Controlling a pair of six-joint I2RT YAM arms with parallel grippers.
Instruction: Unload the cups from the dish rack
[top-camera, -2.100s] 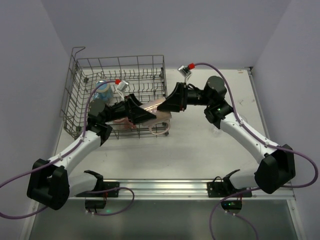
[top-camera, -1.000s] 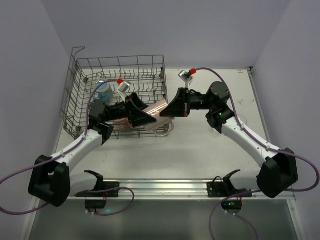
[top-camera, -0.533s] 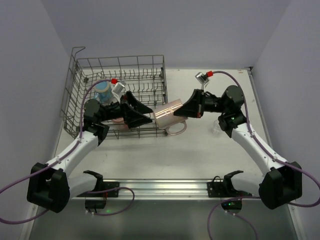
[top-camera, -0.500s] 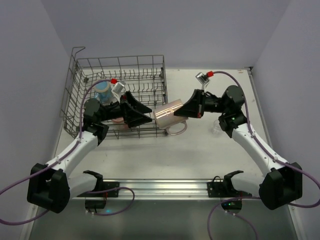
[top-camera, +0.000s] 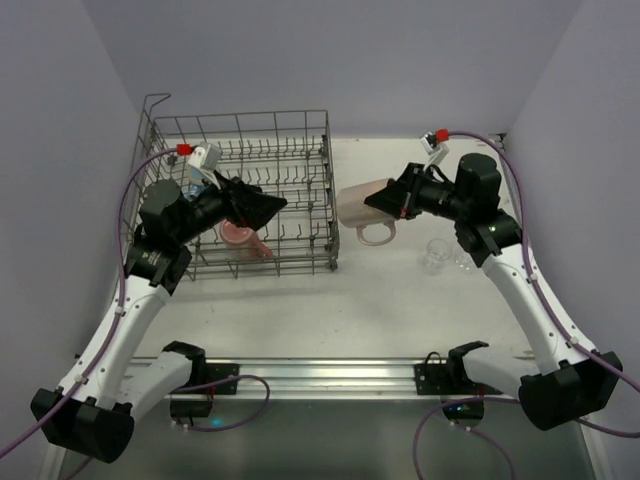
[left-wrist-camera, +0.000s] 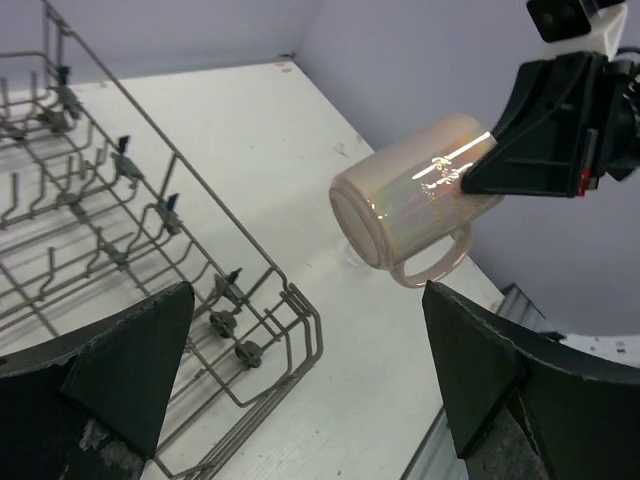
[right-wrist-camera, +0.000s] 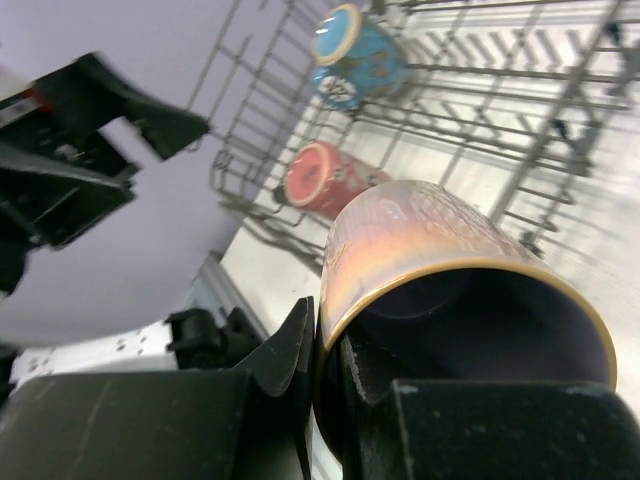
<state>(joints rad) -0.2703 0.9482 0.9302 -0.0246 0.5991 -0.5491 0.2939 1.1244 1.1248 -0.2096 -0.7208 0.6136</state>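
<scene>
My right gripper (top-camera: 388, 200) is shut on the rim of the pale pink-cream mug (top-camera: 362, 205), holding it on its side in the air just right of the dish rack (top-camera: 240, 120). In the right wrist view the jaws (right-wrist-camera: 326, 335) pinch the mug's wall (right-wrist-camera: 430, 240), one finger inside it. Over the rack's middle my left gripper (top-camera: 262, 205) stands wide open with nothing in it; its view shows the mug (left-wrist-camera: 410, 205) beyond the rack's corner (left-wrist-camera: 285, 300). A red cup (top-camera: 240, 235) (right-wrist-camera: 325, 180) and a blue cup (top-camera: 200, 185) (right-wrist-camera: 355, 50) lie in the rack.
A clear glass tumbler (top-camera: 436, 255) stands on the table (top-camera: 300, 310) right of the rack, under my right forearm. The rack's tall wire sides stand below the left gripper. Purple walls close in on both sides and at the back.
The right gripper has carried the mug right, away from the rack's right side. The left arm has drawn back to the left over the rack, staying open.
</scene>
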